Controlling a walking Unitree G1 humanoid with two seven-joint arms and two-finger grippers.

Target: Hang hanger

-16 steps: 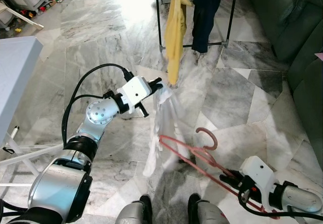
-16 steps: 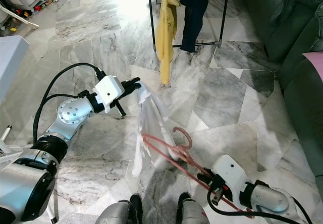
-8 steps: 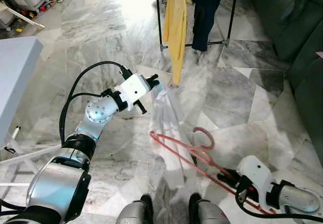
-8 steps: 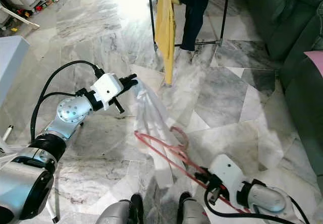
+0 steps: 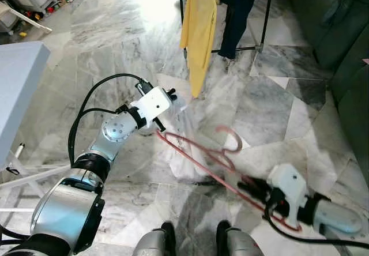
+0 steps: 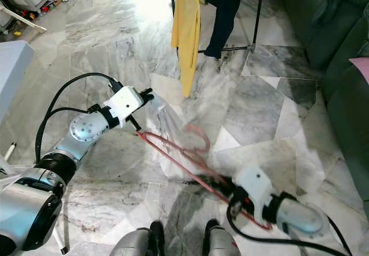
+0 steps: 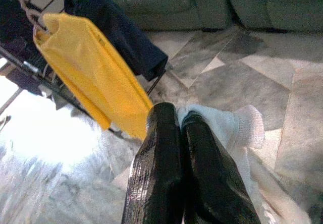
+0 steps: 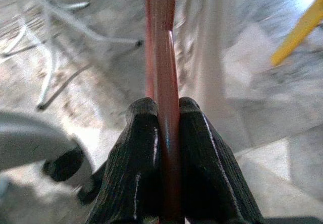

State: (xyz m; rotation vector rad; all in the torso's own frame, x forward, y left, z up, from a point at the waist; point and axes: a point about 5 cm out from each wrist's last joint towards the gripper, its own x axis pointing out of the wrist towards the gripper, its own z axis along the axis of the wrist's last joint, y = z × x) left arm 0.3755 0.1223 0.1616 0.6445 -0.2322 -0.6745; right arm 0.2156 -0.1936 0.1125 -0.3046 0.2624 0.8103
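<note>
Over grey marble floor point(image 5: 98, 54), right gripper point(image 8: 164, 133) clamps red hanger point(image 5: 202, 155).

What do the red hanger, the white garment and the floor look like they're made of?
Hanger: smooth red bars, probably plastic or coated wire; cannot tell which. White garment: soft, thin fabric, with a ribbed-looking edge, pinched by the left gripper. Floor: polished marble-like tiles, grey-veined, glossy with window glare.

hanger point(image 5: 196, 152): 1 | white cloth point(image 7: 227, 125): 1 | hung garments: 2 | tools: 2
</note>
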